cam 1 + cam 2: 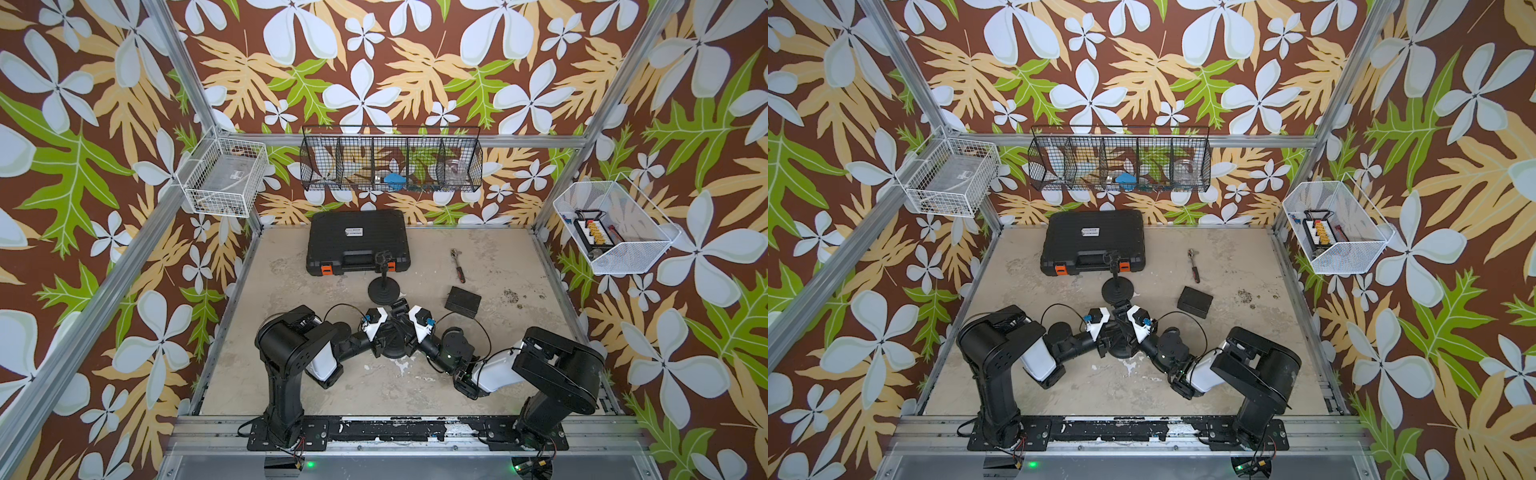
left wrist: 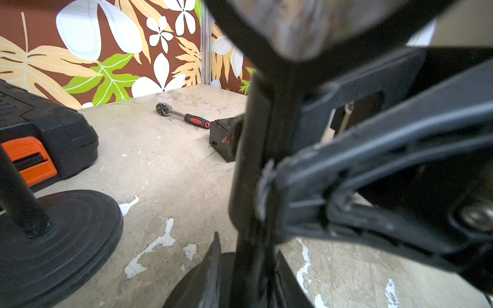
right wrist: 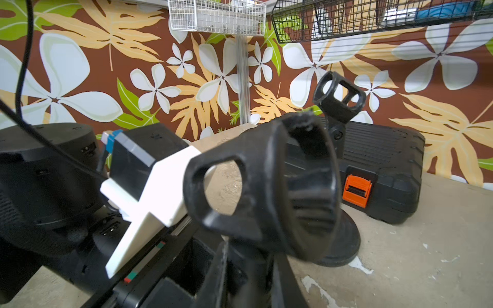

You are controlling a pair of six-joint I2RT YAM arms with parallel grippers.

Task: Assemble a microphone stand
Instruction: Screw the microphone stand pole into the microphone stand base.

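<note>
Starting far left: a white wire basket (image 1: 224, 178) hangs on the wall above the counter (image 1: 519, 365), clear of our working height.
Tool case: the black tool case (image 1: 357, 237) lies at the back, left of centre, and gives us a hard edge behind the work.
Second stand: another stand (image 1: 384, 291) is upright just in front of the case and near ours, so we judge there is little room to swing backward.
Left gripper: the left gripper (image 2: 248, 256) is at the pole (image 2: 250, 160) from the left, low down, with one of the jaws on each side. We cannot tell whether they pinch it.
Our stand: it is upright at centre front between both arms, with its round base (image 1: 394, 353) on the counter and the mic clip (image 3: 264, 165) tilted on top.
Handling: we judge the base heavy and steadying. The pole looks stiff, thin and smooth, so it is likely to turn in a loose grip. The clip looks like light plastic and a poor place to pull, so we hold the pole.
Right gripper: the right gripper (image 3: 249, 264) meets the same pole from the right, under the clip, jaws closed on it.
Right of centre: a small black box (image 1: 462, 301) and a ratchet (image 1: 458, 262) lie well apart from the stand. Beyond them is bare counter, our best open room.
Far right: a white mesh basket (image 1: 623, 257) hangs on the right wall.
</note>
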